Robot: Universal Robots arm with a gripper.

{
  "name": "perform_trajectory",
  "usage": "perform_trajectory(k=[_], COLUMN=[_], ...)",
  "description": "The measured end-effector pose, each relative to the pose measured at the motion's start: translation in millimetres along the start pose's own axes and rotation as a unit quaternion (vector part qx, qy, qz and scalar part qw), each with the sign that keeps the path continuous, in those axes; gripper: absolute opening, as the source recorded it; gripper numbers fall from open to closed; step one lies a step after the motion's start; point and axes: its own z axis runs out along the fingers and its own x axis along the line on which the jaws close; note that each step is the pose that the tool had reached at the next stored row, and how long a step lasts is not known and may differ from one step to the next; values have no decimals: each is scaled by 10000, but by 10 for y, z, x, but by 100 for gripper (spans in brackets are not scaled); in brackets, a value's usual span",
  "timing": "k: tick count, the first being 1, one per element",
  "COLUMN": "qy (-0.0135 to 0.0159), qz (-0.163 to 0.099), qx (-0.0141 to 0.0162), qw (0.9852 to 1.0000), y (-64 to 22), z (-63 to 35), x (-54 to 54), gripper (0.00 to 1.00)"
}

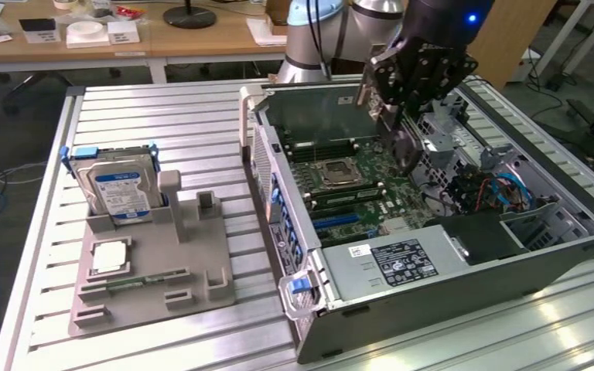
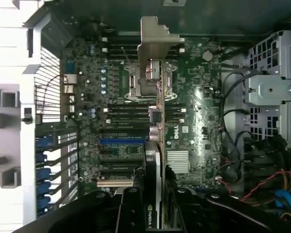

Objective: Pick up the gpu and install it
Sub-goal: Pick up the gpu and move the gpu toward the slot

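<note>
The gpu (image 1: pixel 404 147) hangs upright over the open computer case (image 1: pixel 276 201), and my gripper (image 1: pixel 401 116) is shut on its upper edge. In the wrist view the gpu (image 2: pixel 157 121) is seen edge-on between my fingers (image 2: pixel 131 208), its silver end bracket (image 2: pixel 155 39) pointing away and a black cooler on one face. It hovers above the green motherboard (image 2: pixel 199 97), roughly over the processor socket (image 1: pixel 336 173). The expansion slots (image 2: pixel 121 141), one of them blue, lie to one side of the card, apart from it.
On the slatted table at the exterior view's left, a grey fixture (image 1: pixel 152 286) holds a hard drive (image 1: pixel 121 189), a processor and a memory stick. Inside the case are a power supply (image 1: pixel 401 263), a metal drive cage (image 2: pixel 276 87) and loose cables (image 1: pixel 493 189).
</note>
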Motion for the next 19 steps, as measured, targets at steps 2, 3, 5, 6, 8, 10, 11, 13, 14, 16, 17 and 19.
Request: perform_trajectory(k=[2, 3, 5, 6, 8, 10, 11, 13, 14, 16, 17, 19], qy=[0, 0, 0, 0, 0, 0, 0, 0, 0, 0, 0, 0], qz=[0, -1, 0, -1, 0, -2, -1, -1, -2, -1, -1, -1], qx=[-1, -2, -3, -3, -3, -4, -4, -4, -4, -5, -5, -6], qw=[10000, 10000, 10000, 10000, 10000, 10000, 10000, 10000, 10000, 10000, 10000, 10000], y=[2, 4, 6, 7, 9, 11, 12, 13, 14, 16, 17, 18], z=[2, 3, 6, 7, 9, 11, 12, 13, 14, 16, 17, 19], x=[-94, -139, -228, -273, -365, -452, -483, -544, -576, -651, -693, -779], gripper=[27, 27, 27, 27, 27, 27, 27, 27, 27, 27, 27, 27])
